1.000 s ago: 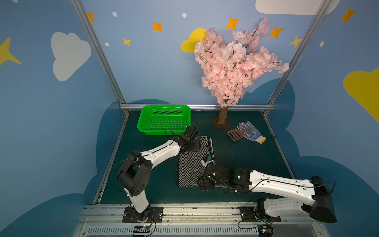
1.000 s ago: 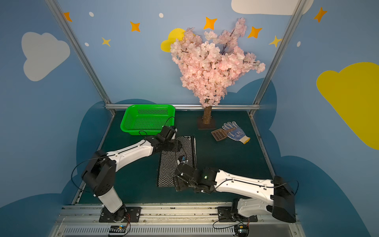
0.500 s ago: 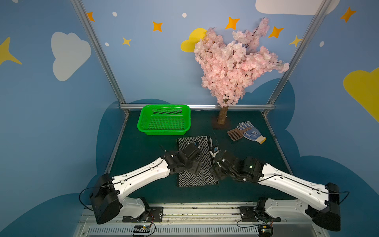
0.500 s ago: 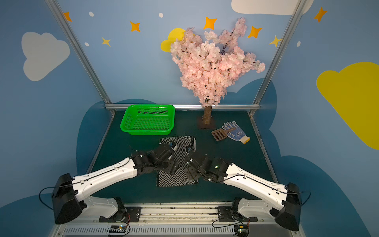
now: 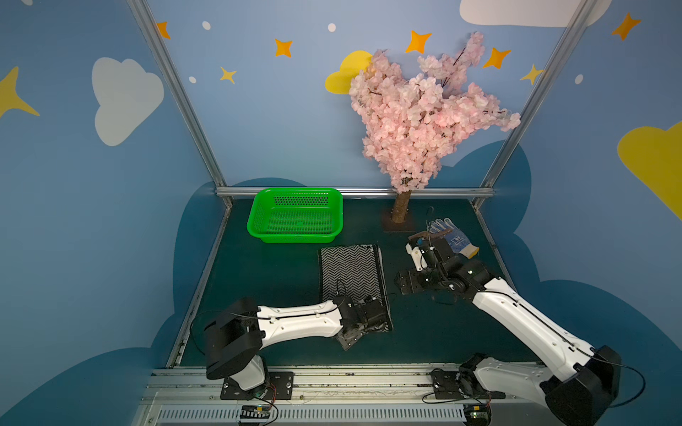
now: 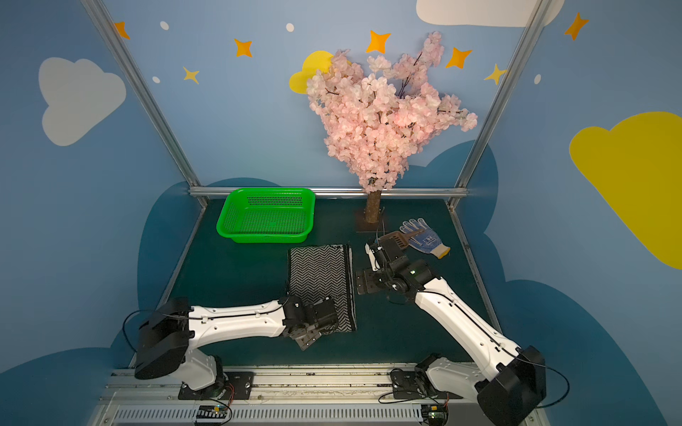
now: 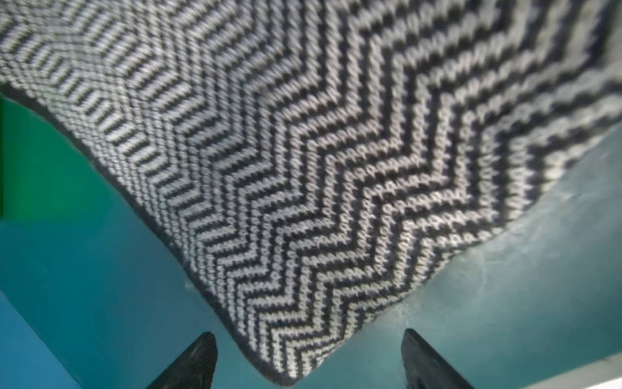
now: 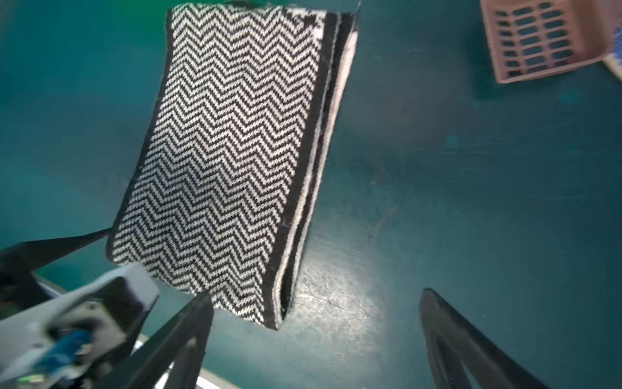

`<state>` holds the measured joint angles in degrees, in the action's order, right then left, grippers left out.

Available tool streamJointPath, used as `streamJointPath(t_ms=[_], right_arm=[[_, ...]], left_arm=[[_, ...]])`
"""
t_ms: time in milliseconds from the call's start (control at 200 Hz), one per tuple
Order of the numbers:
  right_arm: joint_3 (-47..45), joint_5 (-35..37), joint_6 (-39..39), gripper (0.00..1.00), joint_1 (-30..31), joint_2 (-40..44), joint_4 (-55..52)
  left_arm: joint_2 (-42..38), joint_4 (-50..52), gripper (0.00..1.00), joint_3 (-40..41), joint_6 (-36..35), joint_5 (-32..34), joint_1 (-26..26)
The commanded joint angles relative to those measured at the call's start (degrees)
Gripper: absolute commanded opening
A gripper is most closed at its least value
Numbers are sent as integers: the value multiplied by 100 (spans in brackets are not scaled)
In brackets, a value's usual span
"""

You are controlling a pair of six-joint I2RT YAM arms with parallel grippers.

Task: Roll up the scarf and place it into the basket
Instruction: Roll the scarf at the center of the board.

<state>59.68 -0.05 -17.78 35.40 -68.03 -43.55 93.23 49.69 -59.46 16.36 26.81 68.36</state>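
Nearest the rail, the left tool sits low at the scarf's near end. Its fingers are spread wide on either side of a corner of the cloth without pinching it, so it is released. The scarf lies flat and folded on the dark green surface, herringbone side up, unrolled and outside the basket. To its right, the right tool hovers with its jaws wide apart, holding nothing. Just beyond it a brown slotted scoop overlaps a blue-dotted glove. Past the scarf's far end stands the green basket, near but apart. A pink blossom tree stands at the back.
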Motion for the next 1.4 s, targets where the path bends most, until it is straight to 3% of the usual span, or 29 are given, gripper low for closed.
streamJointPath(t_ms=[0, 220, 621, 781, 851, 881, 1021, 1156, 1392], right_arm=[[113, -306, -50, 95, -263, -78, 13], [-29, -1049, 6, 95, -989, 57, 144], [-42, -1348, -46, 95, -1080, -89, 224], [-40, -1330, 16, 95, -1106, -114, 184], [-59, -1313, 64, 95, -1126, -114, 189], [-61, -1313, 82, 95, -1127, -122, 189], [-35, -1673, 326, 95, -1132, -174, 118], [-55, -1876, 406, 94, -898, -193, 5], [-324, -1072, 587, 95, 337, 34, -30]], left_arm=[[137, 50, 85, -58, -409, -65, 108], [41, -417, 84, 246, -751, -353, 138], [828, -492, 79, 33, -1184, -508, -64], [789, -569, 47, 152, -1257, -747, -421], [842, -462, 19, 15, -1255, -645, -506], [876, -408, 13, -57, -1245, -633, -578], [840, -343, 3, -200, -1406, -971, -876], [454, -346, 3, -241, -1823, -1770, -1016], [-429, 3, 3, -452, -2396, -3313, -1708]])
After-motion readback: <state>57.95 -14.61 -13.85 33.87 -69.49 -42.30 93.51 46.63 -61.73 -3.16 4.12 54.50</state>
